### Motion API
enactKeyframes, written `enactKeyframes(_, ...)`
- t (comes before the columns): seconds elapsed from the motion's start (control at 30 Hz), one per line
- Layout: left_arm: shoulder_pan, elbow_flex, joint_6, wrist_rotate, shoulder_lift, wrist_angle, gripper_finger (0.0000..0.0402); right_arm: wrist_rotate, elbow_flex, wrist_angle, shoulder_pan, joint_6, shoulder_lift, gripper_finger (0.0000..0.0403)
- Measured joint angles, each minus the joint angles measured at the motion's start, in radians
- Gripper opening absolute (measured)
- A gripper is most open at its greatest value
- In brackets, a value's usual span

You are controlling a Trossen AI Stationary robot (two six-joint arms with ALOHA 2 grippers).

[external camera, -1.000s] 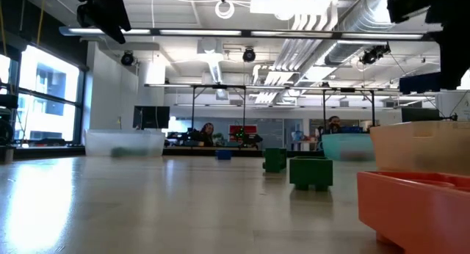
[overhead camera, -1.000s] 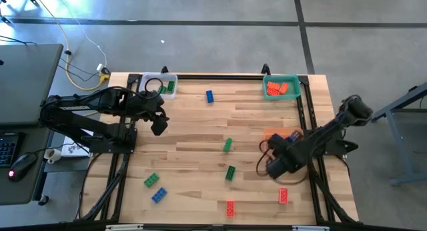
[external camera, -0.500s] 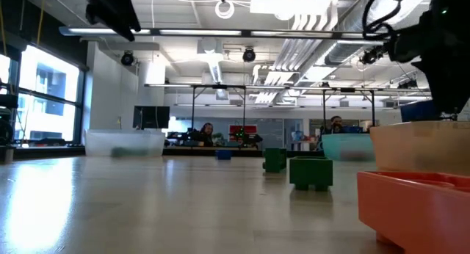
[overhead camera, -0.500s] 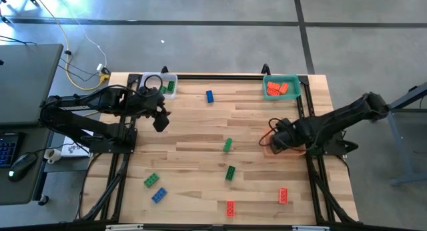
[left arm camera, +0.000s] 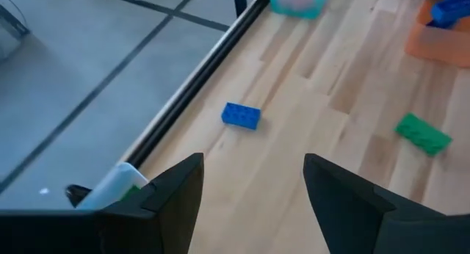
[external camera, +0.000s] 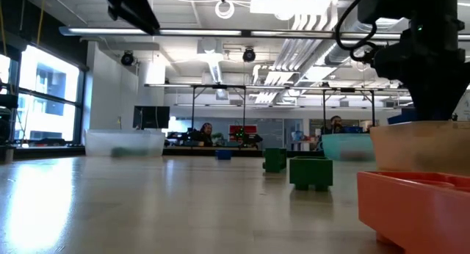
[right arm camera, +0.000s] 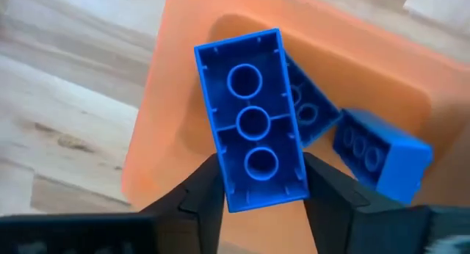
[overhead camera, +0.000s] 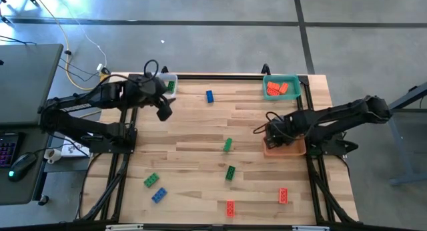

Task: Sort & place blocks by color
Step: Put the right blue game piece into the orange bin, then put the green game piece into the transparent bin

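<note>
Since before, the right pincer (right arm camera: 253,182) has moved lower over the orange tray (right arm camera: 352,85) (two blue blocks inside), gripping a blue block (right arm camera: 252,120). The left pincer (left arm camera: 253,184) hangs open above the bench (overhead camera: 193,134).

Both my arms reach inward over the table, left raised, right low.
My left gripper (overhead camera: 164,111) hangs above the far left part of the table, fingers (left arm camera: 176,191) spread wide with nothing between them; my right arm stretches in from the right edge, elbow out past it; my right gripper (right arm camera: 255,182) points down, fingers pinched against the sides of a blue block (right arm camera: 252,122).
</note>
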Motion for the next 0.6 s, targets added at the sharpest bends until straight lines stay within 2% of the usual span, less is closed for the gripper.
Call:
enactKeyframes(0.23, 0.053, 0.0, 0.075, 0.0, 0.0, -0.001, 0.0223, -0.05, 0.0, 0.004, -0.009, 0.028, 0.0, 0.0206)
enactKeyframes(0.4, 0.088, 0.0, 0.079, 0.0, 0.0, -0.005, 0.0223, -0.066, 0.0, 0.008, -0.008, 0.076, 0.0, 0.0221)
enactKeyframes(0.5, 0.106, 0.0, 0.079, 0.0, 0.0, -0.007, 0.0223, -0.033, 0.015, 0.007, -0.008, 0.112, 0.0, 0.0222)
enactKeyframes(0.6, 0.12, 0.0, 0.079, 0.0, 0.0, -0.008, 0.0223, 0.051, 0.055, 0.007, -0.008, 0.113, -0.001, 0.0223)
